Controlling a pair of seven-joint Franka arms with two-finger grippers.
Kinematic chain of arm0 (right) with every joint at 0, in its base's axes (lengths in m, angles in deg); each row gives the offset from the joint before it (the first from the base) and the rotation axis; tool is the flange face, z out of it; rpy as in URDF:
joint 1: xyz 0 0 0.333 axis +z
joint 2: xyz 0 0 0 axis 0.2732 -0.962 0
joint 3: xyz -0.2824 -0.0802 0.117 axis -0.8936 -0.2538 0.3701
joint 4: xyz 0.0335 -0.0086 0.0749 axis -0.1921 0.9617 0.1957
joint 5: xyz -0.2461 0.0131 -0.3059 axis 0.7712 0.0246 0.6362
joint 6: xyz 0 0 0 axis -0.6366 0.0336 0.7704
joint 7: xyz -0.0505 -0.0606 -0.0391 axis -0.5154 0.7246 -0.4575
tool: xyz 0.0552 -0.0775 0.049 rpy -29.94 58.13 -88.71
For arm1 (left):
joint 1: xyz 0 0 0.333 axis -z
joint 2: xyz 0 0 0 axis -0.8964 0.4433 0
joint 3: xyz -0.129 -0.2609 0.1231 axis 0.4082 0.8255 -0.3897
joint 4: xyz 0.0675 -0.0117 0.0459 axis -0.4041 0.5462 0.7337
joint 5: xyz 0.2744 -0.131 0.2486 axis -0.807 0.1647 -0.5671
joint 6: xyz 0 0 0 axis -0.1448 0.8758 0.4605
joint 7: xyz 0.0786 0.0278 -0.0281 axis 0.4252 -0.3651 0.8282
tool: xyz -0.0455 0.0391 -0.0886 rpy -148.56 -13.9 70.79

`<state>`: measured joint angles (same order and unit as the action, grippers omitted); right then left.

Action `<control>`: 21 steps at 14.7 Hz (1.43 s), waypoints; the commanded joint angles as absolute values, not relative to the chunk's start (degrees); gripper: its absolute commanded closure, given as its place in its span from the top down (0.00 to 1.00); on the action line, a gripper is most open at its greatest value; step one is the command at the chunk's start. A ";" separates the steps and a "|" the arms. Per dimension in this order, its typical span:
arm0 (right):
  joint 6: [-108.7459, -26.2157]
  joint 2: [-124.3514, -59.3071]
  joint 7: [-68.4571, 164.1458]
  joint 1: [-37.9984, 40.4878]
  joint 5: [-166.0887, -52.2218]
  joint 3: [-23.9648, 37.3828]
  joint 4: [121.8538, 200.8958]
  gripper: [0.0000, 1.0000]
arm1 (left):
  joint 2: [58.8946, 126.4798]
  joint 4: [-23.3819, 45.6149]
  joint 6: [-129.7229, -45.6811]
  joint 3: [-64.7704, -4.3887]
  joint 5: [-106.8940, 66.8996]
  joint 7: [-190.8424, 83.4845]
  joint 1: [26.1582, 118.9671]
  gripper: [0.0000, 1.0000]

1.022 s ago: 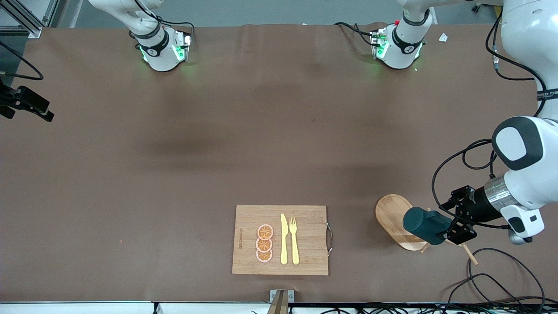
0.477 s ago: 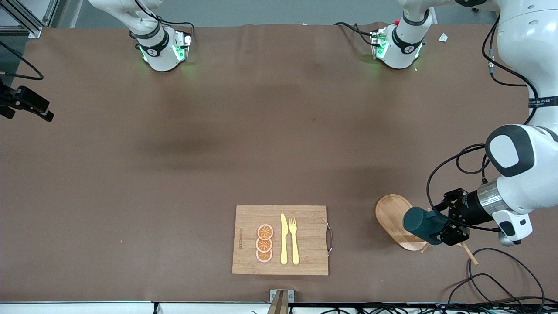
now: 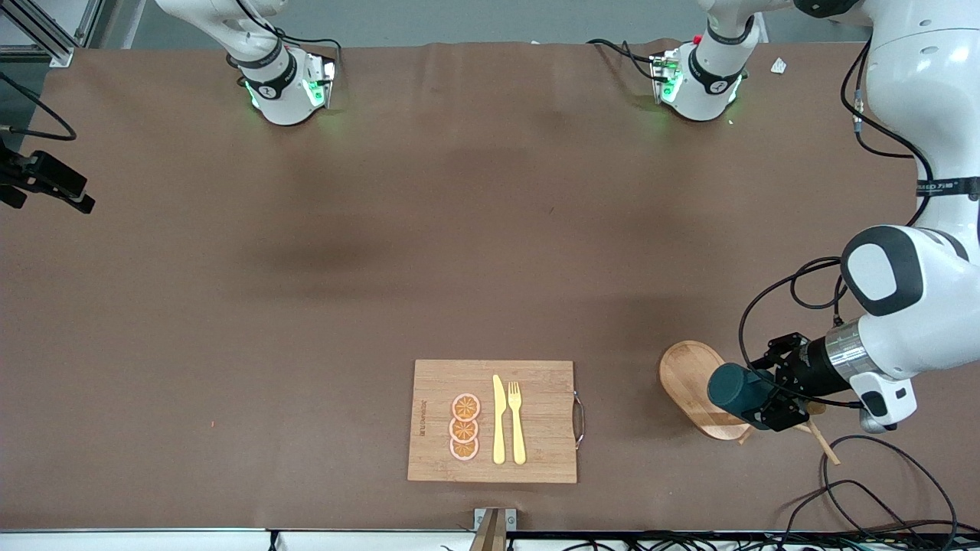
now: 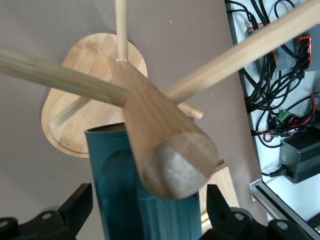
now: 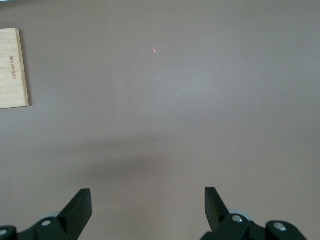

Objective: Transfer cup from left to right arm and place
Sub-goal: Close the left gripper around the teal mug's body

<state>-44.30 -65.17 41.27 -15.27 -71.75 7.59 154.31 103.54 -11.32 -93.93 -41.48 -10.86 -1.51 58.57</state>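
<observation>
The dark teal ribbed cup (image 3: 736,390) hangs sideways on a peg of the wooden peg stand (image 3: 693,380), toward the left arm's end of the table. My left gripper (image 3: 768,396) is open, one finger on each side of the cup, with a gap still showing. In the left wrist view the cup (image 4: 120,200) fills the space between the black fingers (image 4: 80,202), partly hidden by the stand's thick post (image 4: 165,140). My right gripper (image 5: 148,207) is open over bare brown table and holds nothing; it shows at the left edge of the front view.
A bamboo cutting board (image 3: 543,383) lies near the front edge, carrying a yellow knife (image 3: 498,419), a fork (image 3: 516,421) and three orange slices (image 3: 465,426). Pegs (image 4: 60,75) stick out from the stand around the cup. Loose cables (image 3: 865,490) lie beside the stand.
The left arm has slid its open gripper farther along the cup toward the stand. The cup and stand have not moved.
</observation>
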 commanded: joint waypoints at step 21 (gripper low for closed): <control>-44.06 -63.88 41.85 -15.06 -71.08 7.50 155.17 1.00 | 99.24 -12.39 -87.44 -41.22 -8.95 -0.45 58.15 0.73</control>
